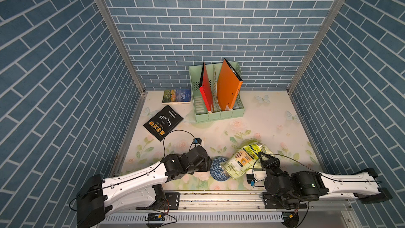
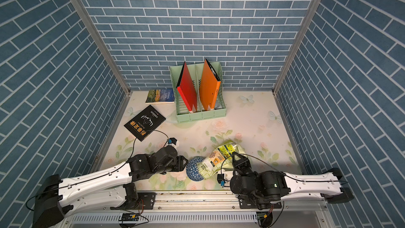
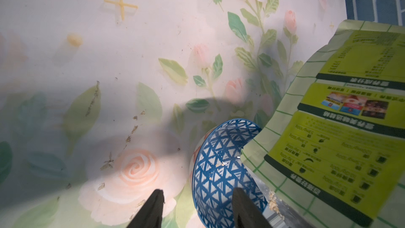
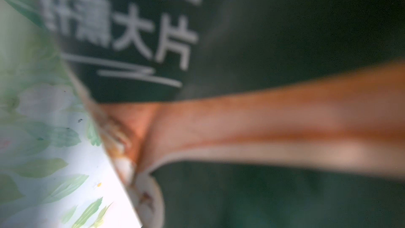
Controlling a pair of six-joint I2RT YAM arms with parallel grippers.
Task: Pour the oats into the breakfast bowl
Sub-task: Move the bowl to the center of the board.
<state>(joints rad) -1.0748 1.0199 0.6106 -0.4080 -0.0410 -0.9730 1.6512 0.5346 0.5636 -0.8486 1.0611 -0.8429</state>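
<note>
- A black book (image 1: pixel 163 122) and a paperback (image 1: pixel 177 96) lie flat at the far left, well apart from the pouring, so they play no part in it.
- The left tool (image 3: pixel 197 190) reaches in low from the left, its jaws spread and clasping nothing. One of its fingers (image 3: pixel 245 207) shows over the bowl's open inside. I judge it is there to brace the bowl against the push of the pouch, though I cannot tell if it touches.
- At the back stands a green file rack (image 1: pixel 215 110) holding a red folder (image 1: pixel 206 88) and an orange folder (image 1: pixel 229 86), also out of the way.
- The bowl (image 1: pixel 217 168) is on the surface (image 1: pixel 274 128) near the front edge, between the two tools. It is upright, and both top views show its patterned inside. Its mouth faces up under the pouch's mouth to catch the flow.
- The pouch (image 1: pixel 241 161) is lifted and slanted. Its mouth end is down at the bowl and its bottom end is raised so the contents slide out.
- The oats (image 3: pixel 274 201) show as pale flakes at the pouch mouth, just beside the bowl's edge. Only a few flakes can be seen inside. A spill looks possible.
- The right tool (image 1: pixel 262 156) is clenched on the pouch's raised part, holding it aloft.
</note>
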